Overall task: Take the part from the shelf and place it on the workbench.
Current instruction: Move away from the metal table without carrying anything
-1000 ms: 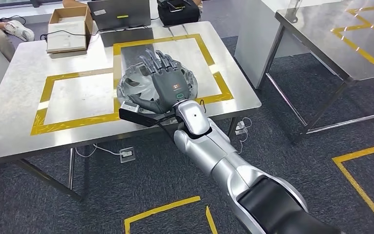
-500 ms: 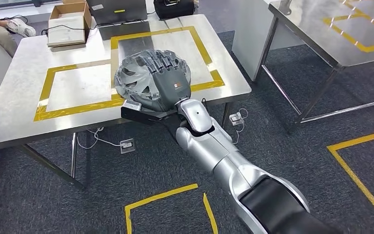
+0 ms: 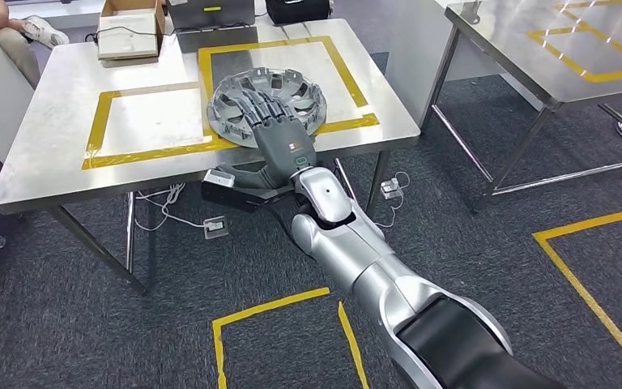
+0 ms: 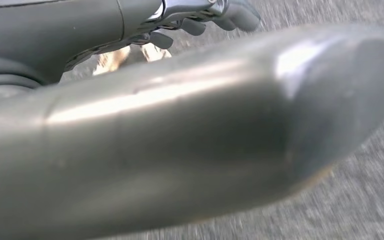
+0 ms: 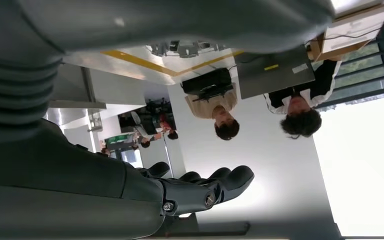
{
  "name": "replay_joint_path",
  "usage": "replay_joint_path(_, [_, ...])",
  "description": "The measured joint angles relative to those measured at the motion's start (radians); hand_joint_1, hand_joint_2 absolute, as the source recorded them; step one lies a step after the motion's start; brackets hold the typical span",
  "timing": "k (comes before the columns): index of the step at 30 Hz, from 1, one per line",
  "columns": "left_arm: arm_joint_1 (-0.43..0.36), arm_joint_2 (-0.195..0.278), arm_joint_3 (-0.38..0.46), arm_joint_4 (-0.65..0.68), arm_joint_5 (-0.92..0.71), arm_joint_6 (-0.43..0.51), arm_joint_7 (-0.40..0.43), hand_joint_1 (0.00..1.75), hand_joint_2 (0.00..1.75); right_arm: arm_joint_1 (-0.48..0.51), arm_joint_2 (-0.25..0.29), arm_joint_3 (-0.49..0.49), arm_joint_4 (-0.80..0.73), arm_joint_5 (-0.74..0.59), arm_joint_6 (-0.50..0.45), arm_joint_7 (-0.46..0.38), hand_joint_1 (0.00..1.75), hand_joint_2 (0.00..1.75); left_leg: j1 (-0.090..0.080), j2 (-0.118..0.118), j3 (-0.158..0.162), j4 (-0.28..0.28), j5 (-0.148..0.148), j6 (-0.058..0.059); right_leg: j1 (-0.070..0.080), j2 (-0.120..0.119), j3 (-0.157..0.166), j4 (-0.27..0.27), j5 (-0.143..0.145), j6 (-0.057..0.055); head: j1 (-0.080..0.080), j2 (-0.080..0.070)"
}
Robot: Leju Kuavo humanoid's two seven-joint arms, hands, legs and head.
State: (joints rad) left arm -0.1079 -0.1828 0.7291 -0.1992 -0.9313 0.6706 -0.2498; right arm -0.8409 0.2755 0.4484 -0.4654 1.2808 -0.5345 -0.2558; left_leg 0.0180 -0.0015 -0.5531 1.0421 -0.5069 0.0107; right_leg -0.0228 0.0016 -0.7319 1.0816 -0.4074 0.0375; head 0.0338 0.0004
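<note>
The silver right arm reaches forward from the near edge of the head view, smooth metal shells with a black band at the upper part. At its end the right hand (image 3: 279, 138) is dark grey, its fingers laid out forward over the near rim of the part (image 3: 267, 101), a round grey wheel cover with ribbed spokes and cut-outs; the thumb sits lower, at the table's front edge, and the hand is open and empty, with a clear gap between thumb and fingers. The part lies flat on the workbench (image 3: 57, 154), straddling the yellow tape (image 3: 150, 149) just beyond the fingers.

The left hand (image 4: 215, 12) shows in its wrist view as curled dark fingers over blurred grey carpet, behind a broad, smooth metal shell; whether it holds anything cannot be told.

The workbench is brushed steel on thin legs, with two taped rectangles, one to the left of the hand and one past it. Beyond the part, at the far edge, stand a cardboard box (image 3: 132, 28), a laptop (image 3: 210, 16) and a black case (image 3: 296, 10). A person's leg and shoe (image 3: 40, 32) show at the far left.

Dark speckled carpet (image 3: 470, 267) spreads below, marked with yellow tape squares. To the right of the hand, well apart, a second steel table (image 3: 534, 73) leaves an aisle between.
</note>
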Motion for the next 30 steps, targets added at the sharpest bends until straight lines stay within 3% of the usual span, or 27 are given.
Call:
replay_joint_path(2, [0.001,0.000,0.001,0.000,-0.002,0.018,0.011,0.00,0.87,0.001,0.000,-0.001,0.000,-0.004,0.003,-0.003,0.00,0.00,-0.002,0.002,-0.025,0.001,0.022,0.009,0.003,0.000,-0.039,0.127,-0.095,0.003,0.003,0.000])
replay_joint_path(3, [0.001,0.000,0.001,0.000,0.002,0.019,0.015,0.00,1.31,0.003,0.000,-0.001,0.000,-0.006,0.006,-0.005,0.00,0.00,-0.005,0.003,-0.038,0.001,0.034,0.011,0.005,0.000,-0.053,0.189,-0.121,0.002,0.004,0.000])
replay_joint_path(4, [0.002,0.000,0.003,0.000,0.007,0.015,0.016,0.00,1.75,0.005,0.000,-0.002,0.000,-0.009,0.009,-0.007,0.00,0.00,-0.008,0.003,-0.052,0.001,0.044,0.012,0.008,0.000,-0.055,0.229,-0.125,-0.001,0.004,0.000])
replay_joint_path(5, [0.002,0.000,0.006,0.000,0.014,0.009,0.017,0.00,1.75,0.007,0.000,-0.003,0.000,-0.011,0.012,-0.010,0.00,0.00,-0.012,0.003,-0.064,0.002,0.053,0.013,0.013,0.000,-0.038,0.233,-0.113,-0.007,0.004,0.000])
replay_joint_path(7, [0.001,0.000,0.012,0.000,0.022,0.001,0.021,0.00,1.75,0.008,0.001,-0.004,0.000,-0.015,0.019,-0.015,0.00,0.87,-0.018,0.003,-0.081,0.002,0.068,0.014,0.025,0.001,0.052,0.130,-0.081,-0.032,0.004,0.000])
replay_joint_path(9, [0.001,-0.003,0.017,0.000,0.024,0.001,0.026,0.00,1.75,0.006,0.003,-0.006,0.000,-0.023,0.026,-0.018,0.00,1.75,-0.021,0.004,-0.089,0.002,0.080,0.009,0.040,-0.004,0.146,-0.001,-0.083,-0.060,0.004,0.000])
replay_joint_path(10, [0.000,-0.004,0.019,0.000,0.026,0.001,0.028,0.00,1.75,0.006,0.004,-0.009,0.000,-0.031,0.030,-0.018,0.00,1.75,-0.019,0.005,-0.090,0.002,0.084,0.004,0.046,-0.006,0.168,-0.039,-0.090,-0.067,0.006,0.000])
replay_joint_path(11, [0.000,-0.004,0.020,-0.001,0.030,-0.001,0.030,0.00,1.75,0.010,0.005,-0.014,0.000,-0.042,0.035,-0.017,0.00,1.75,-0.018,0.006,-0.091,0.000,0.083,0.002,0.048,-0.009,0.174,-0.055,-0.092,-0.063,0.006,0.000])
replay_joint_path(14, [0.004,0.000,0.013,-0.006,0.060,-0.021,0.040,0.00,1.75,0.051,0.001,-0.041,0.000,-0.092,0.058,-0.006,0.00,1.75,-0.015,0.009,-0.088,-0.005,0.084,0.000,0.050,-0.007,0.172,-0.066,-0.086,-0.052,0.007,0.000])
replay_joint_path(17, [0.016,0.011,-0.008,-0.013,0.106,-0.055,0.052,0.00,1.75,0.113,-0.007,-0.066,0.001,-0.156,0.084,0.008,0.00,1.75,-0.015,0.009,-0.090,-0.011,0.100,-0.008,0.051,-0.008,0.167,-0.065,-0.076,-0.059,0.007,0.000])
replay_joint_path(20, [0.029,0.024,-0.036,-0.022,0.154,-0.089,0.063,0.00,0.44,0.171,-0.020,-0.088,0.004,-0.221,0.109,0.022,0.00,1.75,-0.015,0.009,-0.091,-0.015,0.107,-0.011,0.050,-0.008,0.163,-0.065,-0.073,-0.062,0.007,0.000])
replay_joint_path(21, [0.034,0.028,-0.047,-0.025,0.170,-0.100,0.067,0.00,0.00,0.190,-0.025,-0.095,0.005,-0.243,0.117,0.027,0.00,1.31,-0.015,0.009,-0.092,-0.016,0.108,-0.012,0.050,-0.008,0.163,-0.065,-0.073,-0.063,0.007,0.000])
replay_joint_path(24, [0.048,0.037,-0.081,-0.034,0.217,-0.135,0.078,0.00,0.00,0.243,-0.038,-0.116,0.008,-0.306,0.142,0.040,0.00,0.00,-0.015,0.009,-0.092,-0.017,0.108,-0.013,0.050,-0.008,0.162,-0.065,-0.073,-0.063,0.007,0.000])
replay_joint_path(30, [0.075,0.055,-0.160,-0.054,0.314,-0.207,0.101,0.00,0.00,0.348,-0.068,-0.160,0.012,-0.438,0.194,0.069,0.00,0.00,-0.015,0.009,-0.094,-0.018,0.108,-0.013,0.049,-0.008,0.160,-0.065,-0.074,-0.064,0.007,0.000])
